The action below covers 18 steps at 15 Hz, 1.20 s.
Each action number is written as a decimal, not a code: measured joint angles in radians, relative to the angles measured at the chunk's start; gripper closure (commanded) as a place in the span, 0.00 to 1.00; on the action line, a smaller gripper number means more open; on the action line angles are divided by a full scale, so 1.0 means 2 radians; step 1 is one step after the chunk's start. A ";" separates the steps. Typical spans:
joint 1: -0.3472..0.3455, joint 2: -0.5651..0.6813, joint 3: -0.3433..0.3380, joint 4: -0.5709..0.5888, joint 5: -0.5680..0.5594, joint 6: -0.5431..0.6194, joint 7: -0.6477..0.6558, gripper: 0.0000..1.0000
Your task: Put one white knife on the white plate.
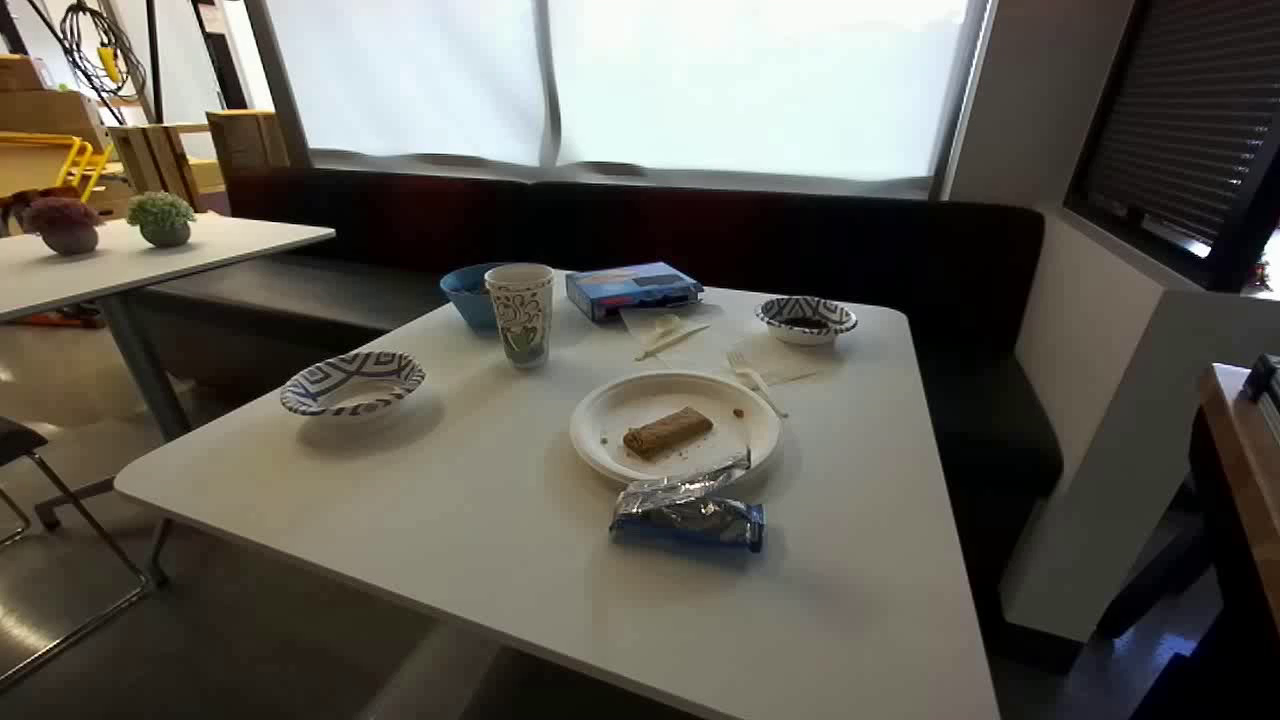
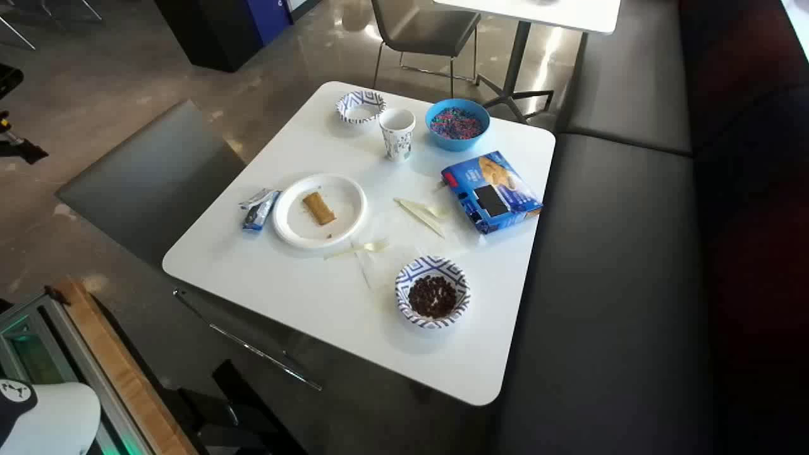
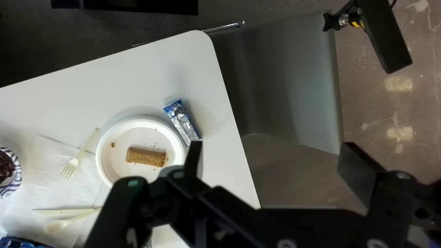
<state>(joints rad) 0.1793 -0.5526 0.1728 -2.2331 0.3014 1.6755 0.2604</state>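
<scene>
The white plate lies on the table with a brown bar and crumbs on it. The plate also shows in an exterior view and in the wrist view. A white knife lies on a napkin beside a white spoon. The knife also shows in an exterior view and in the wrist view. My gripper is open and empty above the table edge and floor. Its left finger appears just right of the plate. The gripper is out of both exterior views.
A white fork lies beside the plate. A foil wrapper lies against the plate's rim. Patterned bowls, a paper cup, a blue bowl and a blue box stand around. A chair adjoins the table.
</scene>
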 measured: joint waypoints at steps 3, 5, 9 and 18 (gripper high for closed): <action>0.000 0.000 0.000 0.000 0.000 0.000 0.000 0.00; 0.000 0.000 0.000 0.000 0.000 0.000 0.000 0.00; 0.000 0.000 0.000 0.000 0.000 0.000 0.000 0.00; -0.051 0.099 -0.037 0.001 0.081 0.162 0.021 0.00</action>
<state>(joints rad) 0.0774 -0.3545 0.0981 -2.2310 0.4638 1.9992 0.3024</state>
